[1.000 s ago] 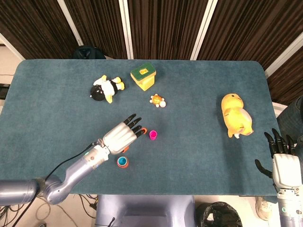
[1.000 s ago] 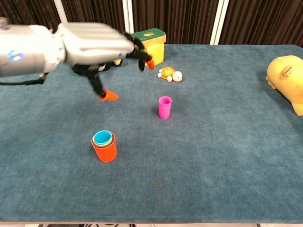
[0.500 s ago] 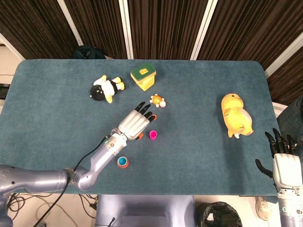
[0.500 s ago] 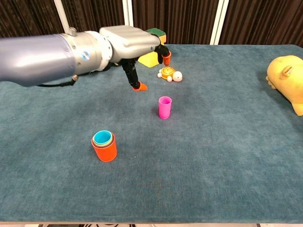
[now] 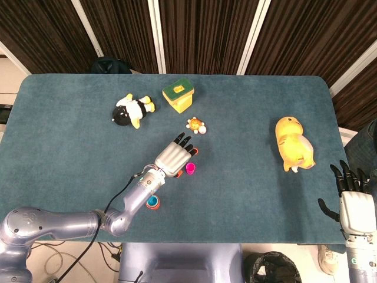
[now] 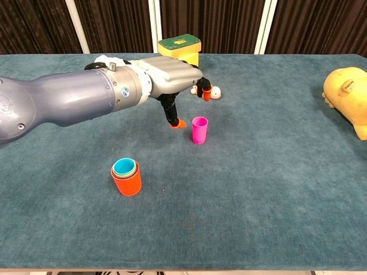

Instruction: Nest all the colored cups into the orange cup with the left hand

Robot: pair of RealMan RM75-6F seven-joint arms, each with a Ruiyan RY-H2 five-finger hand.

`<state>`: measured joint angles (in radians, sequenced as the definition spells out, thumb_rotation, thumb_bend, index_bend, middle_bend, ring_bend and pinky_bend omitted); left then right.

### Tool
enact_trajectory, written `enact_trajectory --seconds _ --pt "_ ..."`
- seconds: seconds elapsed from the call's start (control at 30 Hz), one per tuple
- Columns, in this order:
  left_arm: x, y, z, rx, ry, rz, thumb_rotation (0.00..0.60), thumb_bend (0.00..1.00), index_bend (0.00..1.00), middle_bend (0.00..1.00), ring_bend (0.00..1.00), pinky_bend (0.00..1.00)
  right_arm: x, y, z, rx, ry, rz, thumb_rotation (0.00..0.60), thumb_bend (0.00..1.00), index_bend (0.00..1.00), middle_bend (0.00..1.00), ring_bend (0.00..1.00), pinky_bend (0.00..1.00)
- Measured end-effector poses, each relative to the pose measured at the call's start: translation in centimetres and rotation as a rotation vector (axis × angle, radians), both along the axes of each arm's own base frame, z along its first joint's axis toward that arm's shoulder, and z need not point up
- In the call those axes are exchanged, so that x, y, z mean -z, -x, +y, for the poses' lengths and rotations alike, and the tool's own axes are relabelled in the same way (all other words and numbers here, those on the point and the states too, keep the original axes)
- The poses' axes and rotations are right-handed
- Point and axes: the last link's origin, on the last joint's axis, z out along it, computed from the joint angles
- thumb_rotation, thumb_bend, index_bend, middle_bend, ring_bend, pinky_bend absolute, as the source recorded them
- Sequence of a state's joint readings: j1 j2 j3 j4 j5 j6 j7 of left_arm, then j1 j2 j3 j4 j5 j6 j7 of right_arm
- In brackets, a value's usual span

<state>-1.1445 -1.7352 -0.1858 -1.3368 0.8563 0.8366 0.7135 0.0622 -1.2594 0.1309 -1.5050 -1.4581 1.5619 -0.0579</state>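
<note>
Since 1 s ago, left hand has moved right and toward the far side of the table, from beside the orange cup to just by the pink cup; cups and toys haven't shifted. Head view: left hand hovers over the blue table, fingers apart and stretched toward the small turtle toy, holding nothing; pink cup sits just right of its palm edge. Orange cup w/ smaller cups nested inside stands nearer the robot, under the forearm line. Penguin toy and yellow box w/ green lid at far side, yellow plush well off to the right. Right hand hovers at the near right edge, fingers spread, empty. Chest view: left hand above the table, thumb pointing down w/ its orange tip just left of the pink cup, not touching as far as I can tell. Orange cup upright, near-left of pink cup, green and blue rims showing inside. Yellow plush at right edge; box behind the hand.
</note>
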Motion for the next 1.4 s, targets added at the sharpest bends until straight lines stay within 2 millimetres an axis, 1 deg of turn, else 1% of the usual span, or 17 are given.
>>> enact_trajectory --seconds 0.43,0.83,1.1,1.27,1.4 --pt "1.6 0.2 -0.3 -0.004 0.01 -0.007 0.6 0.23 0.4 0.28 0.04 0.06 0.0 0.1 0.0 0.006 0.002 -0.005 0.6 0.31 0.12 0.04 0.15 0.0" --pt "2.6 0.1 -0.6 0.001 0.021 -0.005 0.6 0.26 0.45 0.29 0.04 0.06 -0.1 0.1 0.0 0.01 0.006 -0.009 0.6 0.31 0.12 0.04 0.15 0.0" --pt "2.9 0.0 -0.6 0.01 0.013 -0.001 0.6 0.26 0.46 0.29 0.04 0.06 -0.1 0.1 0.0 0.014 0.008 -0.011 0.6 0.31 0.12 0.04 0.15 0.0" --pt "3.0 -0.1 -0.6 0.013 0.011 -0.004 0.6 0.28 0.49 0.31 0.05 0.07 -0.1 0.1 0.1 0.015 0.008 -0.014 0.6 0.31 0.12 0.04 0.15 0.0" --pt "2.9 -0.1 -0.6 0.012 0.008 -0.005 0.6 0.29 0.49 0.31 0.05 0.07 -0.1 0.1 0.0 0.014 0.006 -0.014 0.6 0.31 0.12 0.04 0.15 0.0"
